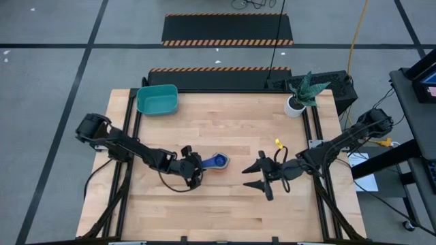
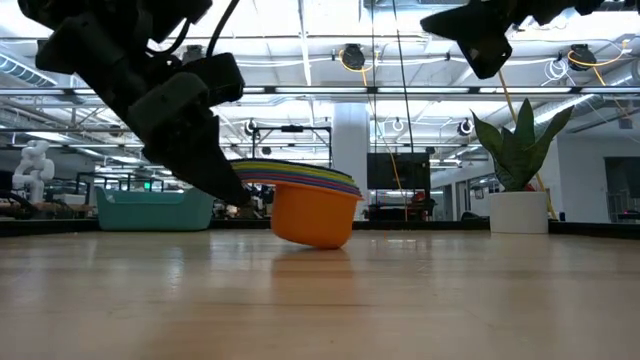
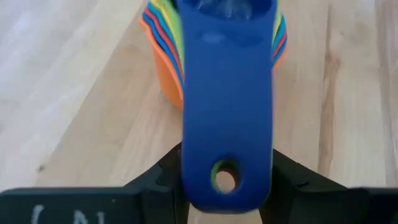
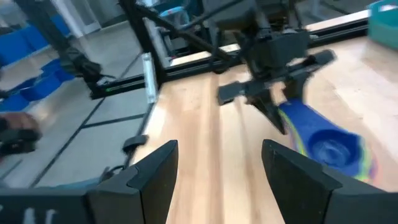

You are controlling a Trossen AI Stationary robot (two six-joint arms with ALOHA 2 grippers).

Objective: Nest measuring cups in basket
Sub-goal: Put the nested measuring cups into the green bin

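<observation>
Gripping the blue handle of the nested measuring cups (image 1: 216,161) mid-tabletop (image 1: 225,204), your left gripper (image 1: 197,165) has its fingers clamped on it; your right gripper (image 1: 258,175) waits nearby, fingers wide, basket (image 1: 157,99) well apart at the far-left corner

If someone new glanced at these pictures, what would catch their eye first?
The bright stack of measuring cups at the table's centre, blue on top and orange beneath, with the left claw gripping its handles. Next, the teal basket at the far left corner, and the right claw open nearby.
</observation>
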